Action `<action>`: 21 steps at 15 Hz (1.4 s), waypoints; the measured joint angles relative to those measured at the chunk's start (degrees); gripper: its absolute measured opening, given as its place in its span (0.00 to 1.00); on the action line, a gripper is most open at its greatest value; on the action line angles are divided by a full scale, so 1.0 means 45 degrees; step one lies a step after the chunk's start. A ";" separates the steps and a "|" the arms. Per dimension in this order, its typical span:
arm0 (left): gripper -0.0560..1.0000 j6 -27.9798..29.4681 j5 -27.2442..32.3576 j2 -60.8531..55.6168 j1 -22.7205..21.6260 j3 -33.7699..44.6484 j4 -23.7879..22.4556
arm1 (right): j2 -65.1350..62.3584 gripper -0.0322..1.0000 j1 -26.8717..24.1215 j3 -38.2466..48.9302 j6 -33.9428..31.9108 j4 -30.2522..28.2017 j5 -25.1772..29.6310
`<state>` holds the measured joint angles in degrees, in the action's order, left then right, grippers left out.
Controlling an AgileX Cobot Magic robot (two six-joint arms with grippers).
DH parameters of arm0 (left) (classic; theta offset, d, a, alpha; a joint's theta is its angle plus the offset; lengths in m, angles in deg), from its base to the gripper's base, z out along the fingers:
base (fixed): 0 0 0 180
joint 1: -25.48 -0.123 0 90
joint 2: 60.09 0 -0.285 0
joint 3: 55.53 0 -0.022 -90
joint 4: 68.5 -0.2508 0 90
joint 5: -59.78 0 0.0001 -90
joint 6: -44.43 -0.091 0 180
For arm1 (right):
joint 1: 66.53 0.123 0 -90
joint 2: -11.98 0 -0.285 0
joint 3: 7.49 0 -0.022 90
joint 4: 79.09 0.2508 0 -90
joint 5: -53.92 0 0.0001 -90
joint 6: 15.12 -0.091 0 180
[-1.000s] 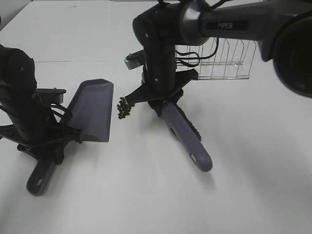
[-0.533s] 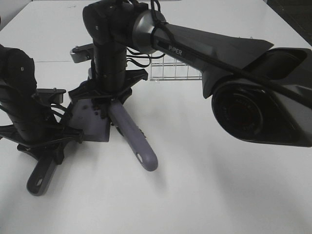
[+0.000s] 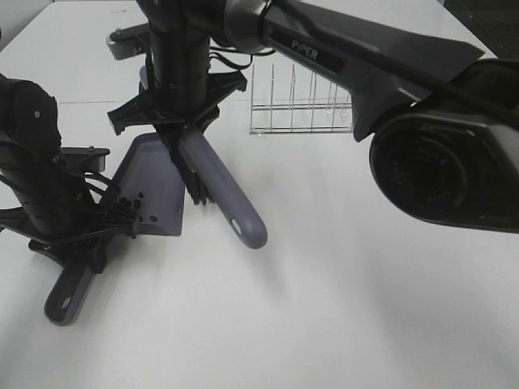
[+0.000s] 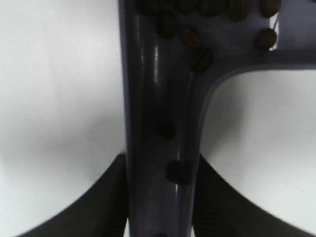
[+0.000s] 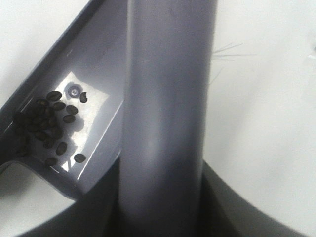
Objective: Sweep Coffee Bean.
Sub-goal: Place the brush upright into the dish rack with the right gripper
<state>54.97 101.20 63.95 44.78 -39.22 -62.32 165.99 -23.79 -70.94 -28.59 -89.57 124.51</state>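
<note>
The coffee beans [image 3: 130, 207] lie in a loose cluster inside the grey-purple dustpan [image 3: 154, 174], near its handle end. They show clearly in the right wrist view [image 5: 49, 123], and some have rolled into the handle channel in the left wrist view [image 4: 197, 49]. My left gripper [image 3: 81, 239] is shut on the dustpan handle [image 4: 158, 123]. My right gripper [image 3: 174, 126] is shut on the brush handle [image 3: 227, 198] and holds it at the pan's right edge, with the black bristles [image 3: 195, 182] beside the pan. The brush handle fills the right wrist view [image 5: 168, 98].
A clear wire rack [image 3: 300, 101] stands behind the brush on the white table [image 3: 365, 308]. The right arm's dark body [image 3: 438, 162] reaches across the view from the right.
My right arm swept the brush left from the table's middle to the dustpan. The beans moved from the table beside the pan into the pan. The left arm stayed still.
</note>
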 joint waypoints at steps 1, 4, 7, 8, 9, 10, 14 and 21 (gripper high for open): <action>0.36 0.0000 0.0000 0.0000 0.0000 0.0000 0.0000 | -0.0344 0.29 0.0000 0.0000 0.0153 -0.0267 0.0013; 0.36 0.0000 0.0000 0.0000 0.0000 0.0000 0.0000 | -0.1210 0.29 -0.0127 0.0000 0.0573 -0.0904 0.0025; 0.36 -0.0013 0.0000 0.0000 0.0000 0.0000 0.0013 | -0.2050 0.29 -0.1210 0.0000 0.0917 -0.0980 0.0038; 0.36 -0.0013 0.0000 0.0000 0.0000 0.0000 0.0013 | -0.2292 0.29 -0.1655 0.0000 0.0968 -0.0993 0.0038; 0.36 -0.0013 0.0000 0.0000 0.0000 0.0000 0.0013 | -0.2534 0.29 -0.2114 0.0115 0.1057 -0.0993 0.0038; 0.36 -0.0013 0.0000 0.0000 0.0000 0.0000 0.0013 | -0.2865 0.29 -0.2648 0.0357 0.1146 -0.1006 0.0038; 0.36 -0.0013 0.0000 0.0000 0.0000 0.0000 0.0013 | -0.4062 0.29 -0.4864 0.2368 0.1197 -0.0929 0.0038; 0.36 -0.0013 0.0013 0.0000 0.0000 0.0000 0.0013 | -0.4278 0.29 -0.7448 0.5233 0.1210 -0.0064 0.0000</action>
<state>54.92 101.26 63.95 44.78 -39.22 -62.26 146.74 -57.31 -47.39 -23.14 -89.86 124.51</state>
